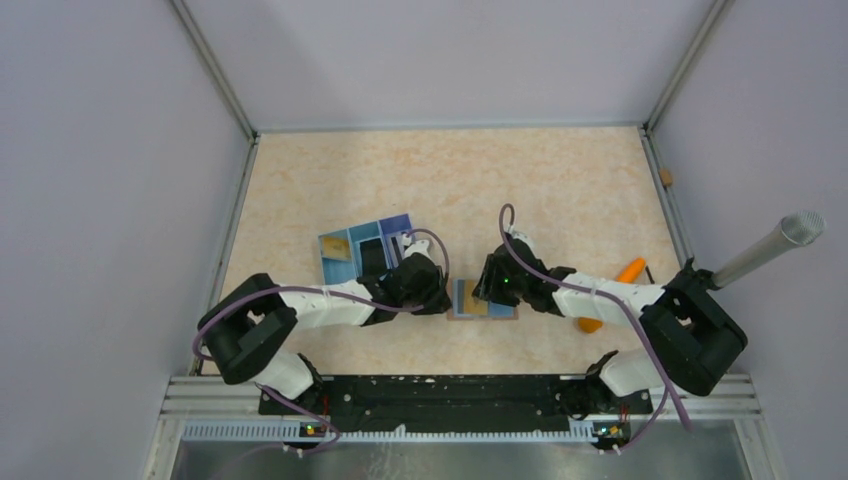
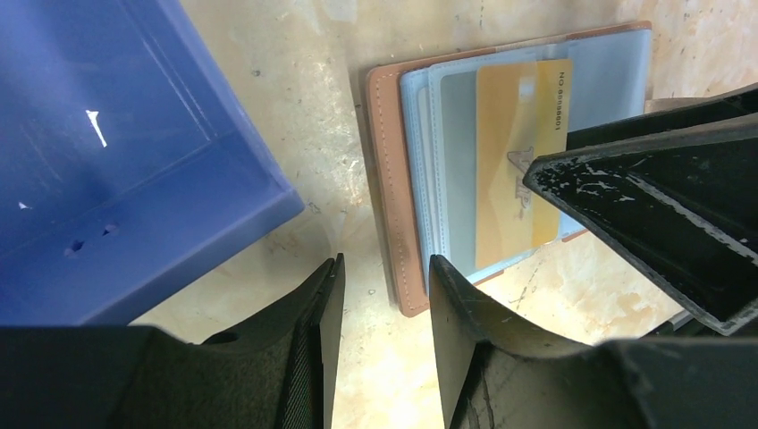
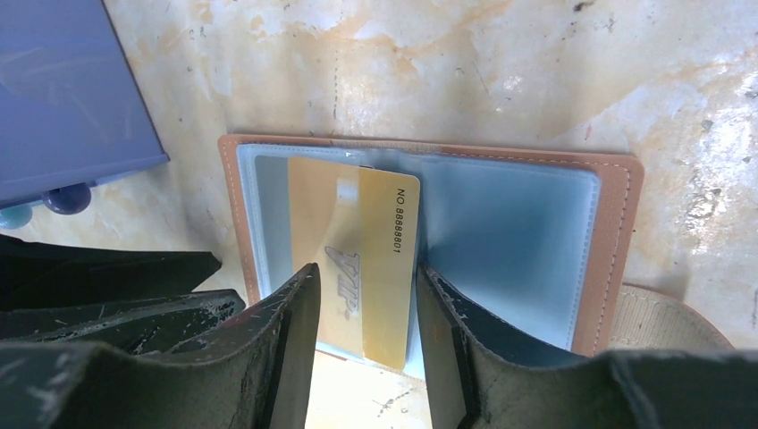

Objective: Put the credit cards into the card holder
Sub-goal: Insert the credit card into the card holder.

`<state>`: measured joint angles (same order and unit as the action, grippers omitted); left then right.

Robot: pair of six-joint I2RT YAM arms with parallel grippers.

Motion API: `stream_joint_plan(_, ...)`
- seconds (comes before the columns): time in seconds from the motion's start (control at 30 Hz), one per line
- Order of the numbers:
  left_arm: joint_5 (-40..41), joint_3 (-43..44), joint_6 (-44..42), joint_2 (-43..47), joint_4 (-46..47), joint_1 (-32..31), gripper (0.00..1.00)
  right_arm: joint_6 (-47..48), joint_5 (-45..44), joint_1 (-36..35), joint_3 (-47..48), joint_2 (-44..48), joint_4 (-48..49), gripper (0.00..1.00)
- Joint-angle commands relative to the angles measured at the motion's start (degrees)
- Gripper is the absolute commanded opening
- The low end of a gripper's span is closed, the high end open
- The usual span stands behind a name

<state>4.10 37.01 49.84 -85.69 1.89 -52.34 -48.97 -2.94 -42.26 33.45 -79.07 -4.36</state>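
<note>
Left wrist view: my left gripper (image 2: pixel 384 264), jaws slightly apart, hovers beside the open card holder (image 2: pixel 386 161), while my right gripper (image 3: pixel 366 273), jaws apart, is at the gold credit card (image 3: pixel 353 214) sticking out of its clear pocket, which I judge needs a straight, gentle push inward.

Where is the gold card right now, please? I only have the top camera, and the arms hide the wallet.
Observer: The gold card lies flat, number side up, mostly inside a clear sleeve of the open wallet.
Operator: Thank you. Is the left hand holding anything?
Observer: No, it is open, with only table and the wallet's edge between its fingers.
Operator: And the right hand?
Observer: One finger is over the card, the other at its edge; I cannot tell whether they grip it.
</note>
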Motion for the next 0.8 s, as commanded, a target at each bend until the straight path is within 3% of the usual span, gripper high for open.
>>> stream_joint_plan(0.0,-2.0,0.9,-0.3,-2.8,2.5,-0.4,0.44,1.4,1.3,-0.5,1.4,-2.1,0.2,0.42)
stream_joint_plan(0.13,-3.5,1.0,-0.4,-4.7,5.5,-0.4,0.41,1.4,2.6,-1.3,2.1,-2.3,2.2,0.35)
stream_joint_plan(0.3,-3.0,0.7,-1.6,-4.8,8.1,-0.4,0.35,1.9,4.2,-2.8,3.4,-3.2,3.8,0.34)
stream_joint_plan(0.53,-3.8,-0.3,-2.9,-4.2,11.8,-0.4,0.35,3.7,5.8,-4.2,3.8,-3.2,6.2,0.36)
stream_joint_plan(0.77,-3.7,-0.4,-5.3,0.1,9.5,-0.4,0.38,6.3,1.6,-4.3,3.5,0.7,2.9,0.42)
